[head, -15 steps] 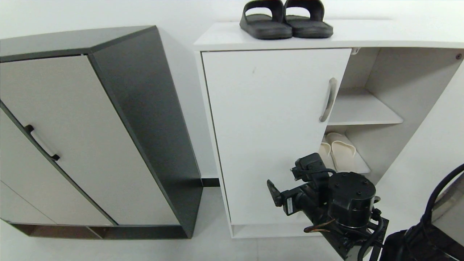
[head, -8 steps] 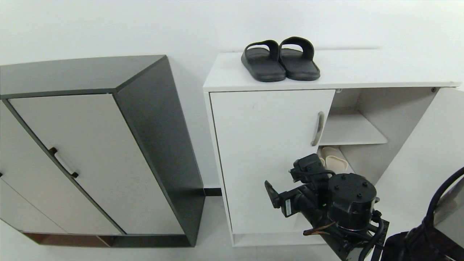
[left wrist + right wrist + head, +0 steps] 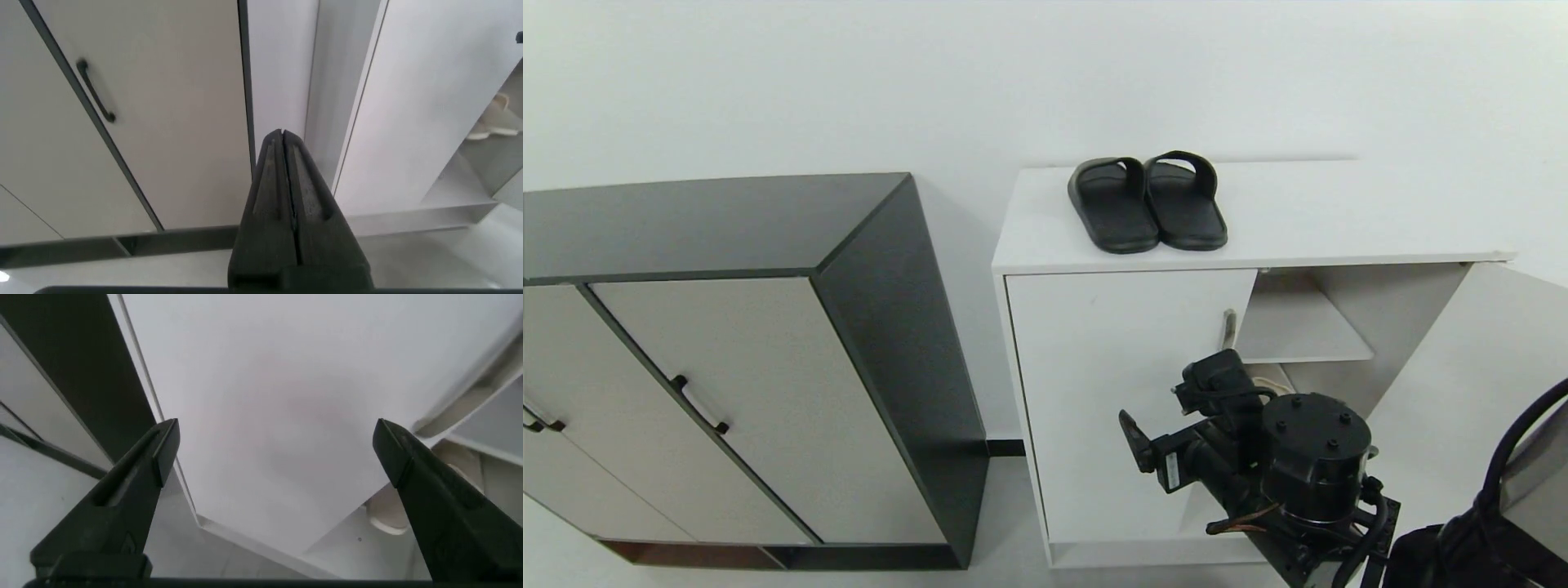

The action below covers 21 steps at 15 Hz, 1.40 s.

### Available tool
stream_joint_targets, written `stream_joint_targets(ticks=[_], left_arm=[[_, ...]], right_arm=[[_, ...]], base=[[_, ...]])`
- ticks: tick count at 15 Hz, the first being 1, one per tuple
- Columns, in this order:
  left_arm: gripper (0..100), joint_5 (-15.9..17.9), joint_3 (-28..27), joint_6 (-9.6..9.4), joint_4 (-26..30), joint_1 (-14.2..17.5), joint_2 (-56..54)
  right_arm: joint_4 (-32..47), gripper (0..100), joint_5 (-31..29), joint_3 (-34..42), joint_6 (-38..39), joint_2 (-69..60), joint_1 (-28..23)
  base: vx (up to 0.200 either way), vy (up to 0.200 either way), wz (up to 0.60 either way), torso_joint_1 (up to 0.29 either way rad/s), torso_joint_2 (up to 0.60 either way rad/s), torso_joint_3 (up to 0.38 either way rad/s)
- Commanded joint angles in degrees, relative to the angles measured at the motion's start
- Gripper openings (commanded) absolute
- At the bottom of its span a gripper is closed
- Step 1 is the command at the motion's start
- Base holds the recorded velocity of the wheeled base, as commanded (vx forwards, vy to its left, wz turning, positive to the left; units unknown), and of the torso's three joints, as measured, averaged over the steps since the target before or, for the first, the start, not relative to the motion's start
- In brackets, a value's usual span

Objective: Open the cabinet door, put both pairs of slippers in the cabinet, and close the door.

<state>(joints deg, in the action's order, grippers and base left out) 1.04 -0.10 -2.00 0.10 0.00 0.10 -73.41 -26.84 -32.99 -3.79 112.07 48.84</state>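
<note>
A pair of black slippers (image 3: pixel 1147 204) lies on top of the white cabinet (image 3: pixel 1298 220). The cabinet's right door (image 3: pixel 1462 384) stands open; its left door (image 3: pixel 1119 392) is closed, with a metal handle (image 3: pixel 1229 328). A cream pair of slippers (image 3: pixel 497 122) rests on the cabinet's bottom shelf, one slipper (image 3: pixel 391 513) showing past the closed door's edge. My right gripper (image 3: pixel 278 441) is open and empty, low in front of the closed left door (image 3: pixel 310 392). My left gripper (image 3: pixel 283 140) is shut and empty, pointing at the gap between the two cabinets.
A dark cabinet (image 3: pixel 849 229) with grey doors and a black handle (image 3: pixel 698 404) stands left of the white one, a narrow gap between them. The middle shelf (image 3: pixel 1298 335) inside the white cabinet is bare. A white wall runs behind both.
The whole head view has shifted, so both cabinets sit lower in the picture and more wall shows: the camera moved. The right arm keeps its pose.
</note>
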Motion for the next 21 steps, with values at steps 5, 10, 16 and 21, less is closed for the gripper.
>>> stream_joint_targets(ticks=[5, 10, 16, 21], left_arm=[[0, 0.0, 0.0, -0.02, 0.0, 0.0, 0.1], [0, 0.0, 0.0, -0.02, 0.0, 0.0, 0.0], [0, 0.0, 0.0, -0.02, 0.0, 0.0, 0.0], [0, 0.0, 0.1, -0.02, 0.0, 0.0, 0.0]], right_arm=[[-0.1, 100, 0.0, 0.0, 0.0, 0.0, 0.1], [-0.1, 100, 0.0, 0.0, 0.0, -0.2, 0.1], [-8.3, 100, 5.4, 2.5, -2.9, -0.2, -0.1], [13.3, 100, -1.4, -11.9, 2.2, -4.9, 1.1]], base=[[0.0, 0.0, 0.0, 0.204, -0.51, -0.316], [0.0, 0.0, 0.0, 0.236, -0.55, -0.322], [0.0, 0.0, 0.0, 0.218, -0.5, -0.272], [0.0, 0.0, 0.0, 0.005, -0.01, -0.008]])
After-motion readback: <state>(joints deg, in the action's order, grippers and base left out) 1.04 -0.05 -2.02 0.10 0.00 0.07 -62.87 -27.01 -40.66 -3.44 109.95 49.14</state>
